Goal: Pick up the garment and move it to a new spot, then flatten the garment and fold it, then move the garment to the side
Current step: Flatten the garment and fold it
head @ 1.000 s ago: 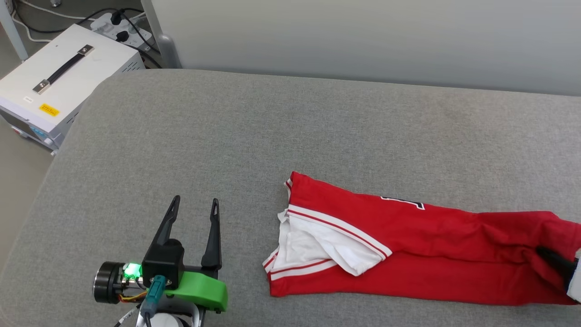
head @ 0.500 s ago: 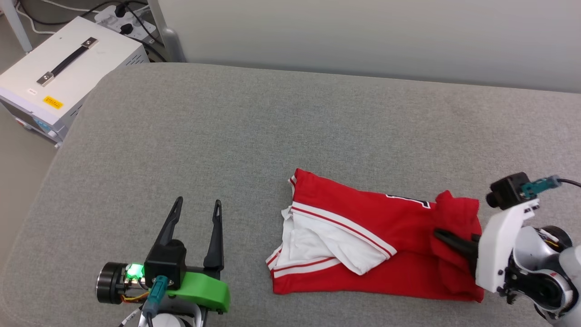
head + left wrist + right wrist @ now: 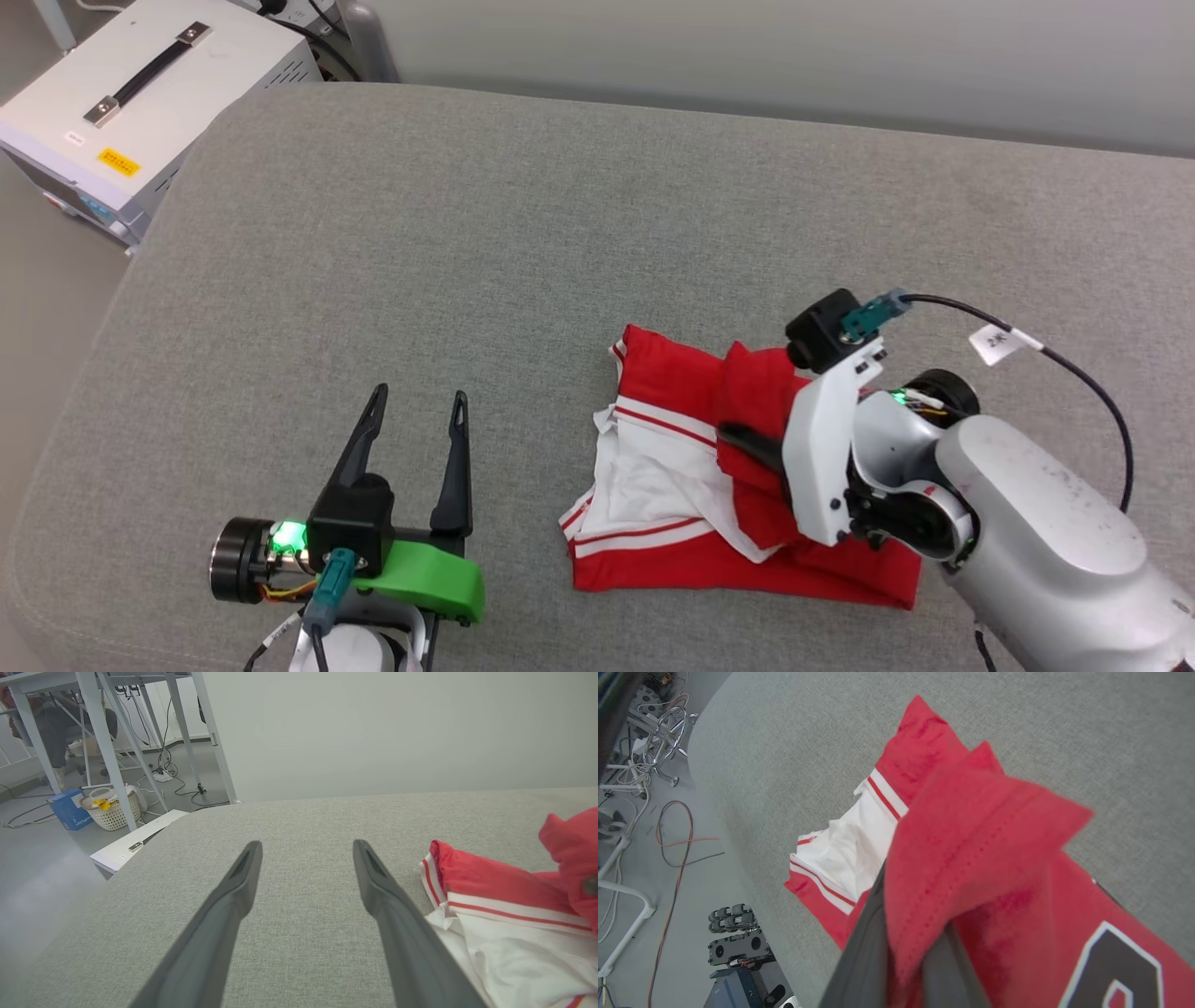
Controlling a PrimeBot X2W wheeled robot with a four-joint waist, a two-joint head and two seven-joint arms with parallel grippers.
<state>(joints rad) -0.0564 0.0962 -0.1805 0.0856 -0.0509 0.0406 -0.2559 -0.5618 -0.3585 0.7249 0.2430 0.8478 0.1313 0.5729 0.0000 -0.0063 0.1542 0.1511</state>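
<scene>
Draws hem of red, white-sleeved thin-fabric jersey (image 3: 672,378) further over its collar end, right gripper (image 3: 733,434) clamped on it, left gripper (image 3: 418,397) wide: fold underway.

Grey fabric surface (image 3: 467,233); white box (image 3: 224,70) with black handle (image 3: 147,73) beside its corner; basket (image 3: 112,812) on floor.

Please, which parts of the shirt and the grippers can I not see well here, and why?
Head view: the right gripper and its white mount cover the right half of the garment.
Right wrist view: red cloth hides the gripper's fingertips; the bottom edge cuts the black print, so it is unreadable.
Left wrist view: the right edge cuts off the garment.
</scene>
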